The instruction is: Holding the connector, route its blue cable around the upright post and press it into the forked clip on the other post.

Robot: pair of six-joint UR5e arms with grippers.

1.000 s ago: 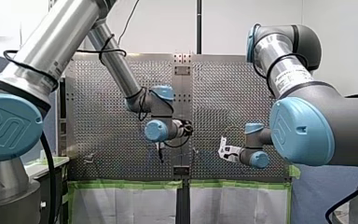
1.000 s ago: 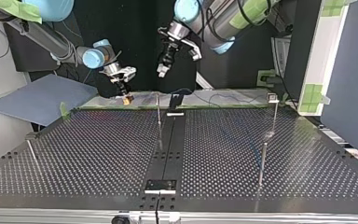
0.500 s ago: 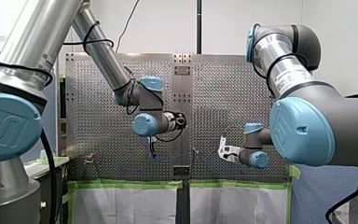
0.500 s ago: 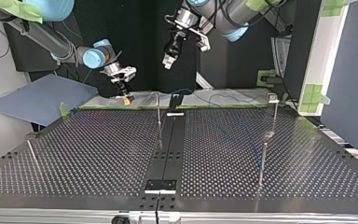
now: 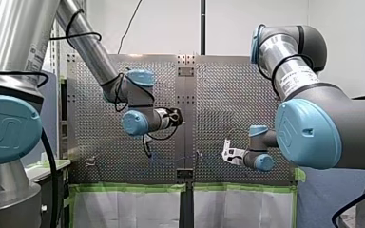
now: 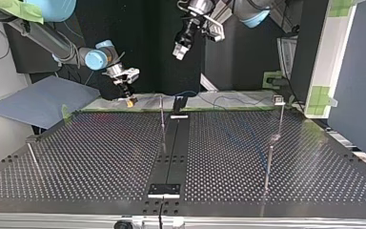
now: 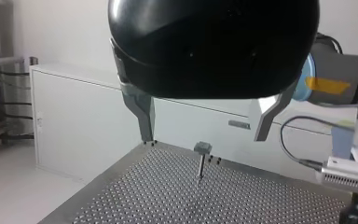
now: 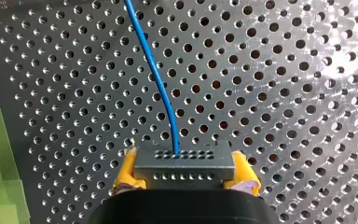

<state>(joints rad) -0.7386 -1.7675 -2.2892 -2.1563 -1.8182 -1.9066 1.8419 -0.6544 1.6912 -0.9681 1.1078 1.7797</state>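
My right gripper (image 8: 185, 173) has its yellow pads shut on a grey connector (image 8: 185, 163), with a blue cable (image 8: 161, 88) rising from it over the perforated table. In the top view this gripper (image 6: 129, 99) hangs low at the table's far edge, left of a thin upright post (image 6: 162, 119). The blue cable (image 6: 221, 99) trails along the far edge toward the post with the forked clip (image 6: 279, 101). My left gripper (image 7: 204, 138) is open and holds nothing. It hovers high above the table (image 6: 180, 49), and a clip-headed post (image 7: 201, 157) stands ahead of it.
A black bracket (image 6: 179, 103) stands on the dark centre strip beside the upright post. Further thin posts stand at the top view's right (image 6: 268, 167) and near left (image 6: 32, 155). A grey-blue sheet (image 6: 43, 100) lies off the table's far left corner.
My left arm has risen and drawn away from the table, toward the front view's left, with its gripper still open. My right arm has stayed put with the connector.
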